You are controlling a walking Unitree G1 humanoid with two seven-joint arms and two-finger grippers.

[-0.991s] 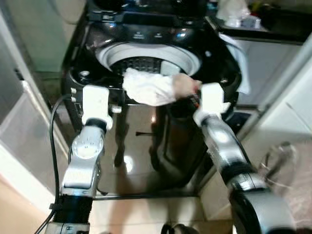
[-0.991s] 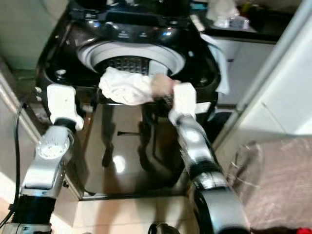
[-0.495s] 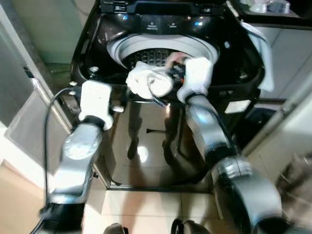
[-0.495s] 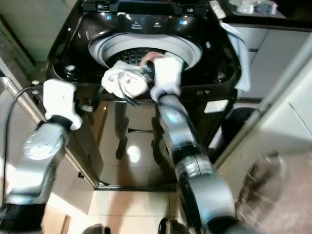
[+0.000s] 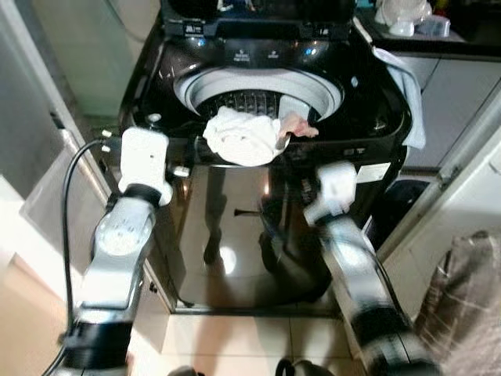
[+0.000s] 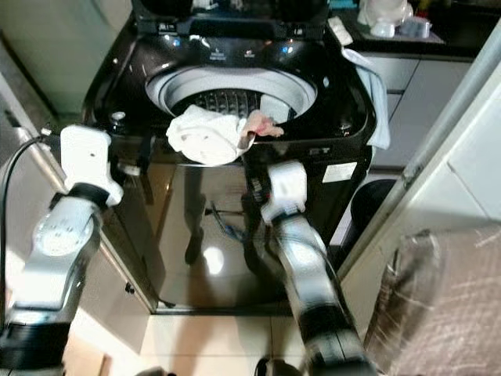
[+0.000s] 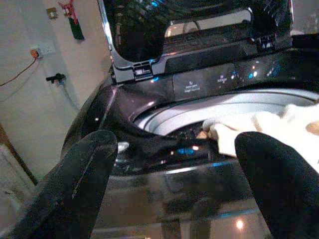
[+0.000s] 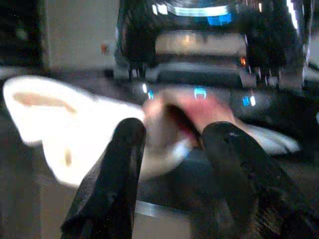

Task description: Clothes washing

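Clothes, white with a pink piece at 3 o'clock, lie bunched over the washer front rim. Both hands, left and right, hang spread and empty. Best push the bundle toward 12 o'clock, into the drum

Even indoor light from above, bright glare spot on the glossy black washing machine front panel, blue indicator glints on its top, right arm motion-blurred, right wrist view soft and smeared, left wrist view dim but sharper
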